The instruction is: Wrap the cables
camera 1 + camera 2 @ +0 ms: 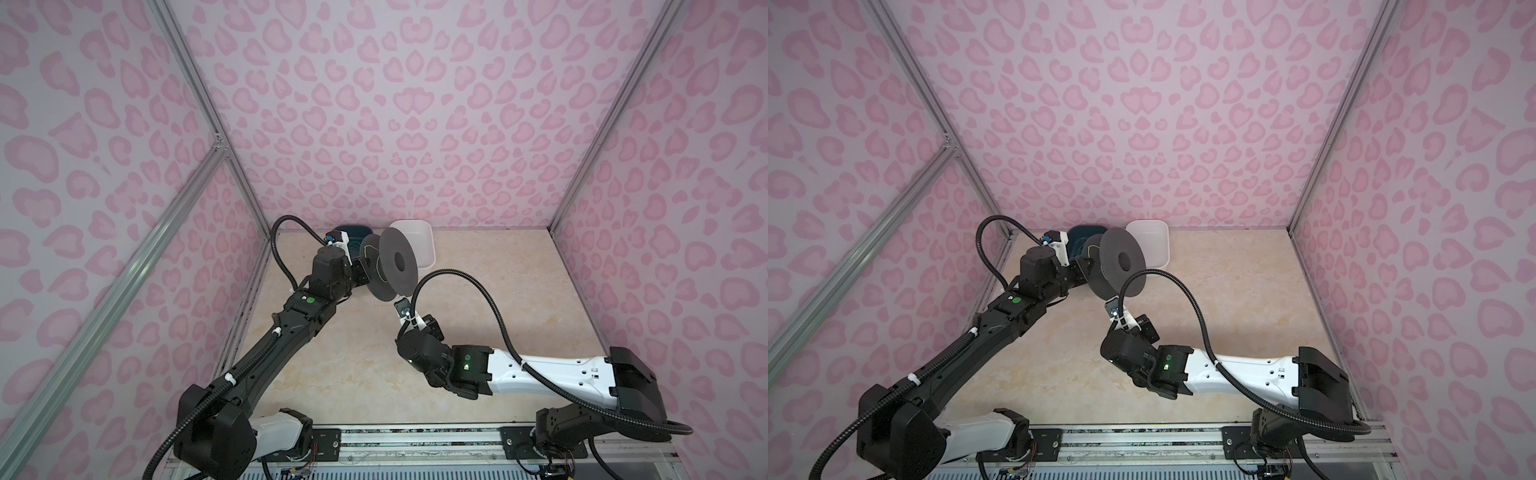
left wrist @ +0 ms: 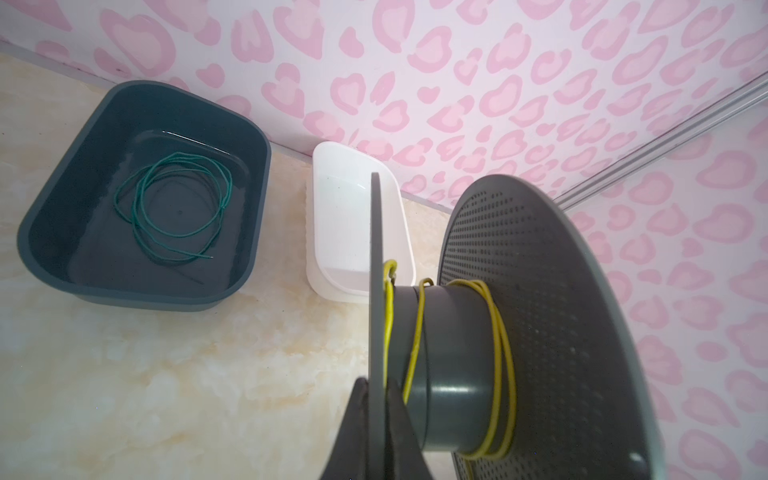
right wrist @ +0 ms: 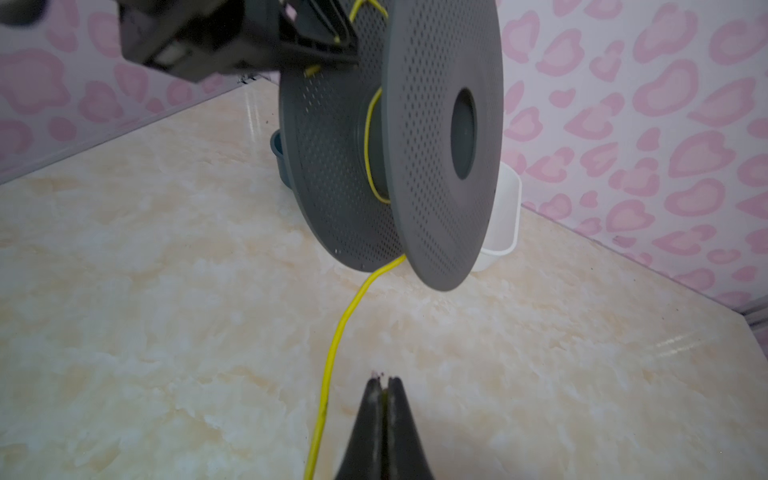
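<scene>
We see the left gripper (image 2: 376, 386) with its jaws clamped on one flange of the dark grey perforated plastic spool (image 2: 540, 311). The right gripper (image 3: 386, 384) has its jaws pressed together, and the thin yellow wire (image 3: 332, 357) trails from the spool's hub just beside them, over the beige marbled tabletop (image 1: 353, 365). Pink leopard-print walls (image 1: 415, 124) enclose it.

Soft even light, dark vignetted corners, wide-angle bending, blurred close wrist foregrounds

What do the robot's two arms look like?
The left arm is mostly black, the right arm white with black joints. Ribbed black hoses loop along both, tied by white clips. Each carries a green dot near the wrist. The left tool and right tool end in black tapered fingers.
</scene>
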